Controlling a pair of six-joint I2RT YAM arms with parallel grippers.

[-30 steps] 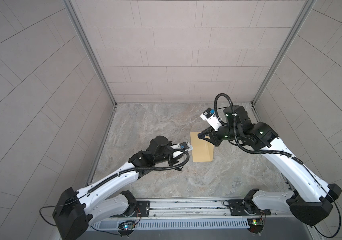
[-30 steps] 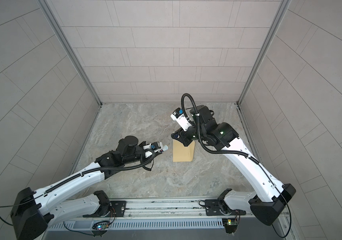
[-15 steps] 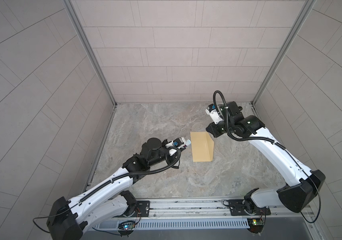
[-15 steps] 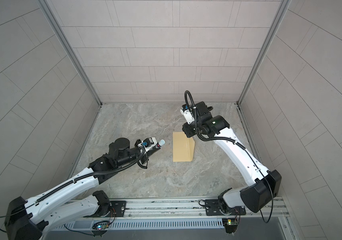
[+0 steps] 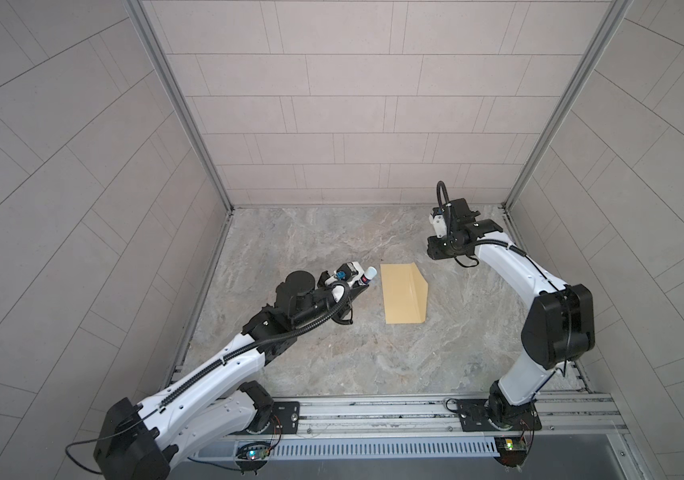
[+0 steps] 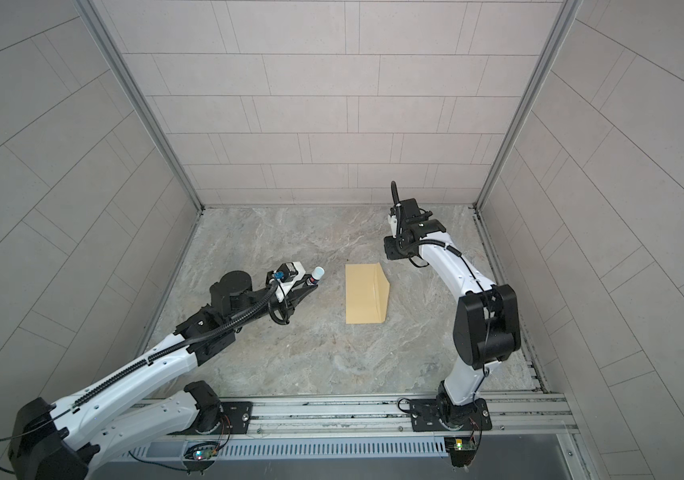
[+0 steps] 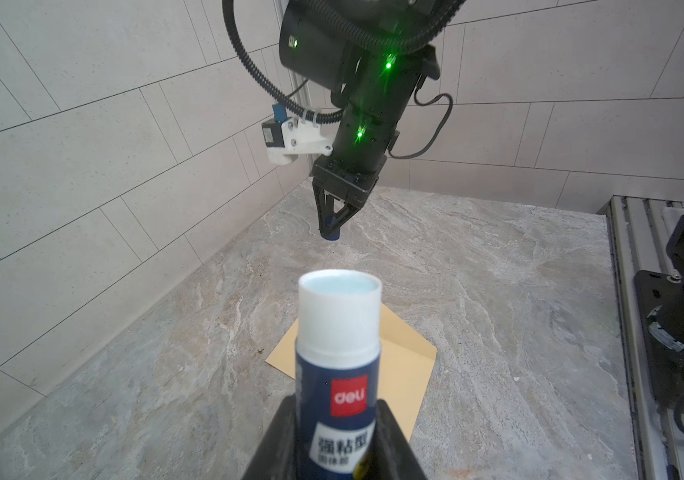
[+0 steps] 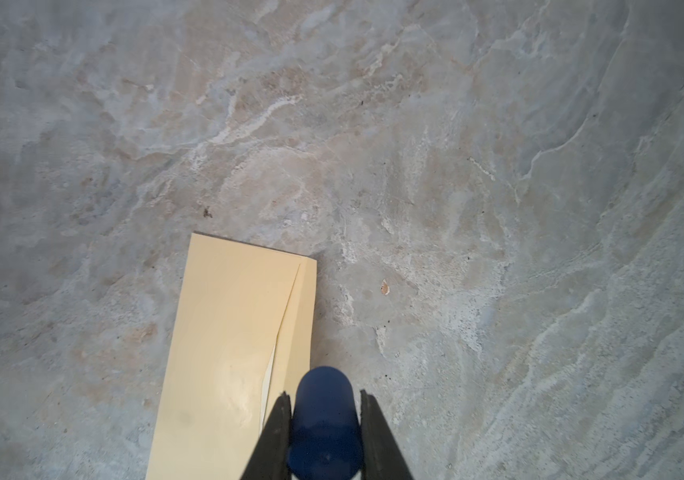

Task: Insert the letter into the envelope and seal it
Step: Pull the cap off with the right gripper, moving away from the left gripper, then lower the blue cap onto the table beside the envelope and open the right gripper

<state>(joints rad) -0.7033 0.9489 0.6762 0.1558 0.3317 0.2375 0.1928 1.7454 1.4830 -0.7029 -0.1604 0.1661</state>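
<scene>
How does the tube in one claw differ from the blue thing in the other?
The glue stick in the left gripper is a long, open, labelled tube; the cap in the right gripper is short, plain dark blue. The glue stick slants toward the envelope; the cap points down. Both are gripped off the table.

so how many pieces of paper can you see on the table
1: the envelope, lying flat near the middle of the table. No letter shows; it may be hidden inside the envelope.
</scene>
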